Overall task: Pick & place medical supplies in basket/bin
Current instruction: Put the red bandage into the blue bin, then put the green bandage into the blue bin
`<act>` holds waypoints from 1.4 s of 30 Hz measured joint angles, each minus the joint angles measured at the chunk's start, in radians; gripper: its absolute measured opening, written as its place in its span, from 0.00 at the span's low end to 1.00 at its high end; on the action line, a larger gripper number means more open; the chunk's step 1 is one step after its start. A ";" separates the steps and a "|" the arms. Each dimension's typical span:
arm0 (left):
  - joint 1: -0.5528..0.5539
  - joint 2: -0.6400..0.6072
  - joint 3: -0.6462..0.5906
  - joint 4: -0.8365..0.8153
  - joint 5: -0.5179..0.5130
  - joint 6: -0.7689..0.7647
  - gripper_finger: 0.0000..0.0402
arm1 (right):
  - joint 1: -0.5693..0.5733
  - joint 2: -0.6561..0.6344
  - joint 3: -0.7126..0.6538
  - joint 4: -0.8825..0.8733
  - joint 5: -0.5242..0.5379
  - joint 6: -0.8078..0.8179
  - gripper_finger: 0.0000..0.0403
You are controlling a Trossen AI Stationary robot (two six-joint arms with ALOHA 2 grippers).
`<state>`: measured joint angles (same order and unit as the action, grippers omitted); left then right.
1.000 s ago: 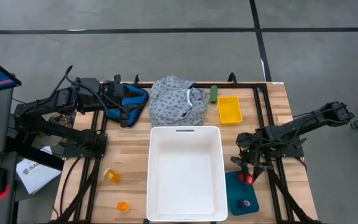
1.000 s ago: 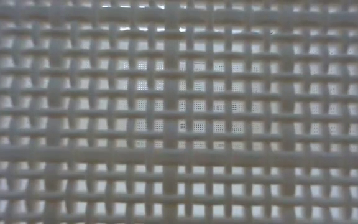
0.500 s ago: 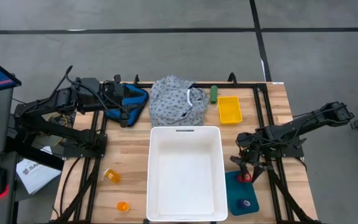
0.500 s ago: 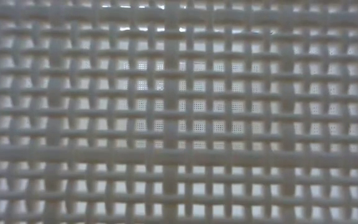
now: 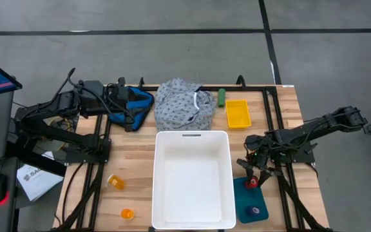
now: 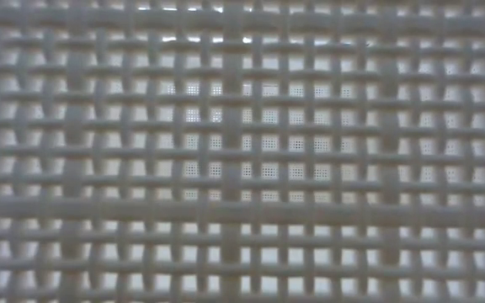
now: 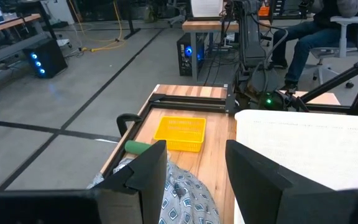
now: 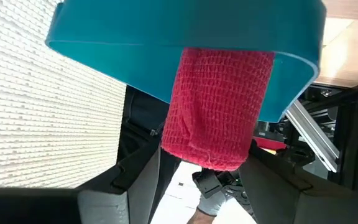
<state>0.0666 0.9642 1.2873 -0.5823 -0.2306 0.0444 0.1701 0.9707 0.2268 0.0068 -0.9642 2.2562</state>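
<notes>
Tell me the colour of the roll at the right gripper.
Red roll, seen best in the right wrist view.

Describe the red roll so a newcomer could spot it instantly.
Start at the big white bin in the table's middle and look to its right side, where a teal tray sits. Above that tray's near edge, the right claw straddles the red roll. It is the only red item, wrapped in a woven, bandage-like texture.

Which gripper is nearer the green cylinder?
Right, narrowly. The right gripper, part open around the red roll, is at the teal tray, across the yellow tray from the green cylinder; the left gripper waits beyond the garment.
</notes>
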 joint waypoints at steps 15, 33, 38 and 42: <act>0.000 0.000 0.000 0.000 0.000 0.000 0.39 | 0.020 -0.002 0.017 0.032 -0.007 0.003 0.52; 0.000 0.000 0.000 0.010 0.000 -0.004 0.39 | 0.046 -0.031 0.191 0.030 0.034 -0.010 0.51; 0.000 0.000 0.000 0.033 0.000 -0.013 0.39 | 0.057 -0.090 0.224 -0.004 0.099 -0.013 0.51; 0.000 0.000 0.000 0.056 0.000 -0.013 0.39 | 0.080 -0.152 0.258 -0.086 0.168 -0.045 0.51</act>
<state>0.0667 0.9642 1.2869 -0.5262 -0.2310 0.0311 0.2501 0.8190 0.4852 -0.0797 -0.7959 2.2111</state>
